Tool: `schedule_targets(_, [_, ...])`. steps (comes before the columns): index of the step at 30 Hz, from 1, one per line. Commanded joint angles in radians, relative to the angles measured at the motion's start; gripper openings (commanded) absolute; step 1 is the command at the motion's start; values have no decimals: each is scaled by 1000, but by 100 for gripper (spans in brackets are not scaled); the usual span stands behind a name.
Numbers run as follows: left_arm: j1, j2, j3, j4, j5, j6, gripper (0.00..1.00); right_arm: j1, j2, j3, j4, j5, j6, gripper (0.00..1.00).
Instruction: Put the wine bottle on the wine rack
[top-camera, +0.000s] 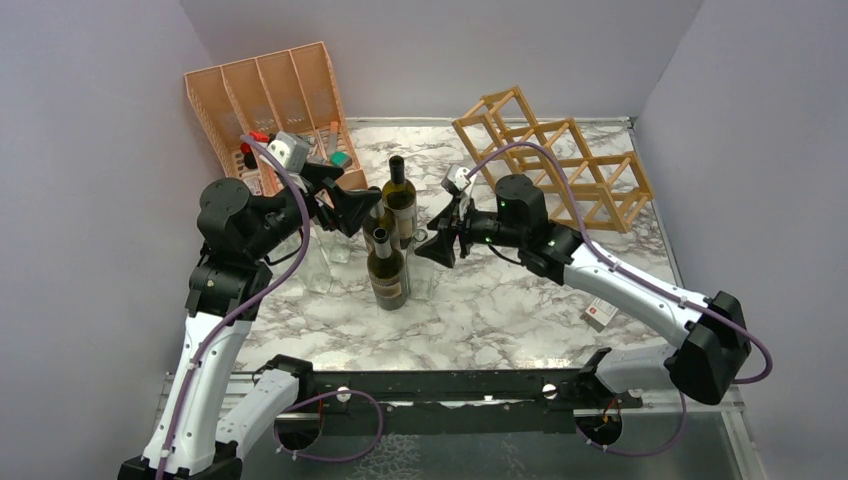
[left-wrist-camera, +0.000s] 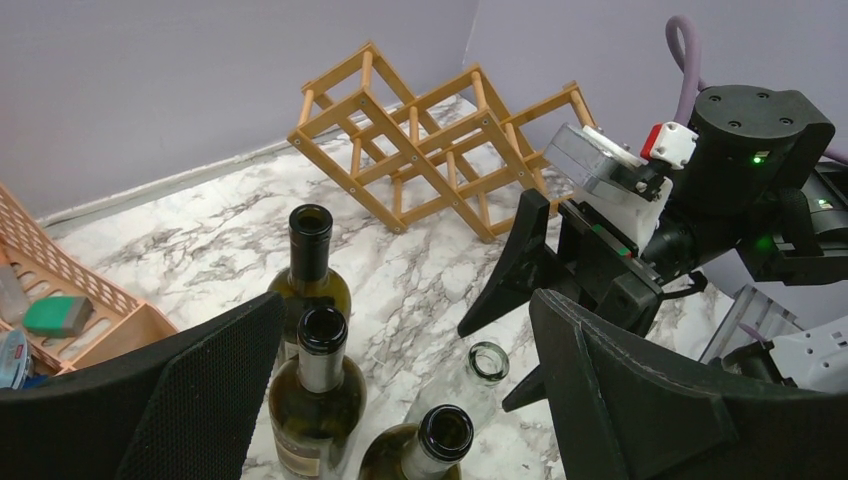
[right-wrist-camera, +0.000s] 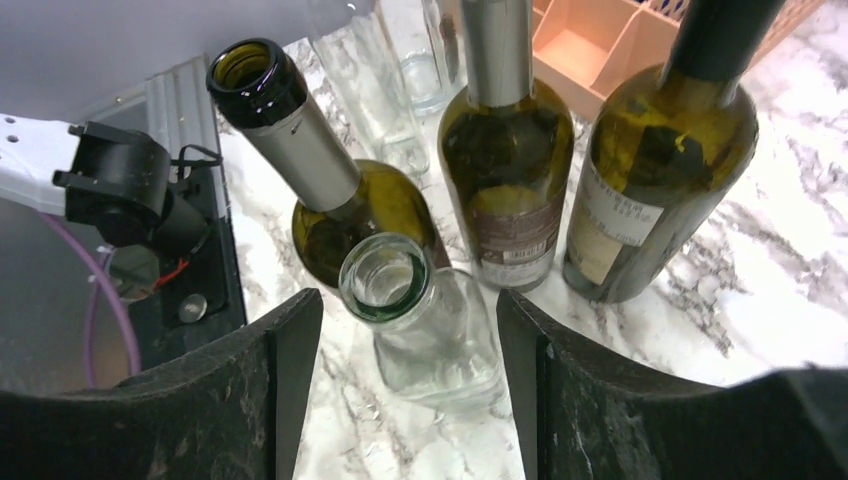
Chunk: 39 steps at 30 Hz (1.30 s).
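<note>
Three dark green wine bottles (top-camera: 388, 268) stand upright in a tight group mid-table, seen open-mouthed in the left wrist view (left-wrist-camera: 320, 390) and the right wrist view (right-wrist-camera: 505, 190). A small clear glass bottle (right-wrist-camera: 430, 335) stands just right of them. My right gripper (right-wrist-camera: 405, 305) is open around its neck, with a gap on each side; from above the gripper (top-camera: 432, 245) is low beside the group. My left gripper (top-camera: 362, 210) is wide open over the bottles' left side, holding nothing (left-wrist-camera: 408, 300). The light wooden wine rack (top-camera: 555, 160) stands at the back right, with no bottle in it (left-wrist-camera: 430, 140).
An orange-pink slotted organiser (top-camera: 265, 95) with small items leans at the back left. Tall clear glass bottles (top-camera: 320, 262) stand left of the green ones. A white tag (top-camera: 600, 312) lies under the right arm. Purple walls close in the back and sides.
</note>
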Motion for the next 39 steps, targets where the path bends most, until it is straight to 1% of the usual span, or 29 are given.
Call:
schedule_targets(1, [-4,4,18,14,-10,-8,99,10,34,10,124,-19,-97,66])
schedule_targets(3, [-4,5,22,15,0,-6,99,9,43,-2,163,-52,-126,64])
schedule_targets(5, [-4,9,27,15,18,-3,99,10,50,-10,192,-75,-147,59])
schedule_targets(9, [-4,13,38,15,52,4,99,11,54,-11,205,-108,-190,46])
schedule_targets(12, [-3,18,48,15,76,7,99,11,47,-13,197,-118,-218,33])
schedule_targets(15, [-4,24,54,21,93,1,99,10,28,-10,170,-112,-243,22])
schedule_targets(20, [-3,53,62,68,122,-48,99,11,-38,-25,172,-45,-241,10])
schedule_targets(24, [-7,92,77,113,167,-95,99,11,-127,-56,192,67,-186,1])
schedule_targets(25, [-10,102,76,127,174,-105,99,11,-151,-65,191,99,-170,1])
schedule_targets(29, [-55,117,57,192,183,-119,99,11,-240,-74,128,305,-103,1])
schedule_targets(31, [-104,130,41,226,164,-116,99,10,-275,-60,73,421,-54,1])
schedule_targets(34, [-205,170,37,250,93,-95,98,10,-328,-39,-5,576,25,1])
schedule_targets(36, [-279,196,32,275,38,-55,97,10,-357,-26,-58,671,93,1])
schedule_targets(39, [-412,232,2,318,-72,45,96,11,-392,2,-157,793,194,1])
